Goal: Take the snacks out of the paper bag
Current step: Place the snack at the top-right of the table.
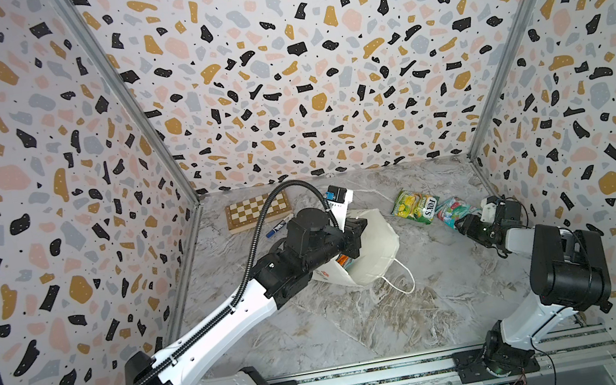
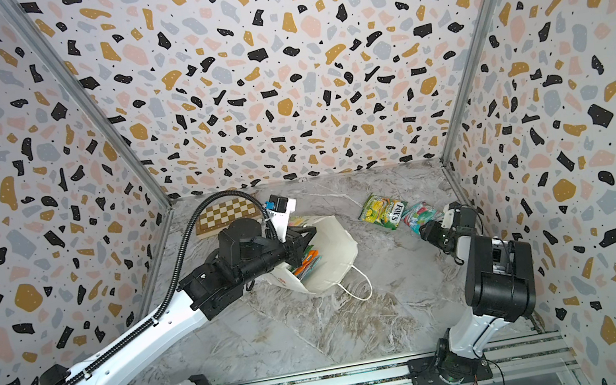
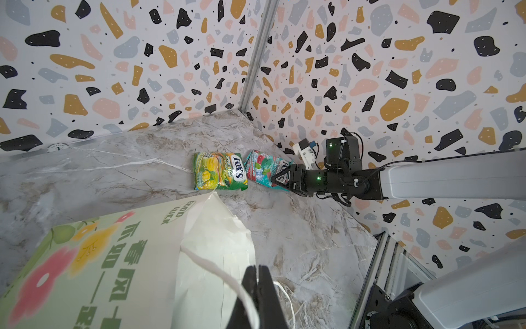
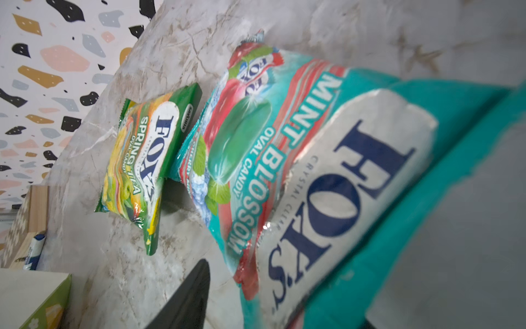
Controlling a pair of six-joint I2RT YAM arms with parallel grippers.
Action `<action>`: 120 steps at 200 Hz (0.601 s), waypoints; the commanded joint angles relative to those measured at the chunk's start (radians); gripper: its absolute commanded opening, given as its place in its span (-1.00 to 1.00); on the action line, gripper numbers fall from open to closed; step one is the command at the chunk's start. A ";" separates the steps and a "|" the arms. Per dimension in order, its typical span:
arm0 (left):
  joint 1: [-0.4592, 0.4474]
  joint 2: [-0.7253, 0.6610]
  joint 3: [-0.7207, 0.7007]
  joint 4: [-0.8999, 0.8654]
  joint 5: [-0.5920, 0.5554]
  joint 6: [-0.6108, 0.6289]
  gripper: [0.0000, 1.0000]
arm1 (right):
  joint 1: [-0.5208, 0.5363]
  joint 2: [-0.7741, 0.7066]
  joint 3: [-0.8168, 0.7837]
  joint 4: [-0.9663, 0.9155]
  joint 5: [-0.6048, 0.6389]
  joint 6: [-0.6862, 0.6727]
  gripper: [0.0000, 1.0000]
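Green packet (image 1: 415, 206) and teal packet (image 1: 452, 210) are lying on the table (image 1: 360, 319) beside the paper bag (image 1: 374, 250), with other packets (image 2: 307, 262) waiting inside. The left fingers (image 3: 250, 284) are pinching the bag and the right fingers (image 4: 187, 296) are standing apart around the teal packet.

Left arm (image 1: 298, 249) hides the paper bag (image 1: 377, 245) mouth; perhaps 2 snacks (image 2: 308, 264) show.

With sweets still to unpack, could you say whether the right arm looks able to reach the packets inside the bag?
Probably yes: the left jaws hold the cord of the bag, its mouth shows the packets, but the left arm hangs over it.
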 commanded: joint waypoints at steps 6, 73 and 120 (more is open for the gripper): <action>-0.009 -0.002 0.022 0.044 0.009 0.019 -1.00 | 0.011 -0.094 -0.033 -0.019 0.135 -0.006 0.33; -0.009 -0.014 0.014 0.045 0.006 0.019 -1.00 | 0.044 -0.258 -0.043 -0.075 0.215 -0.017 0.41; -0.011 -0.017 0.014 0.052 0.009 0.017 -1.00 | 0.083 -0.389 -0.033 -0.037 -0.024 -0.010 0.41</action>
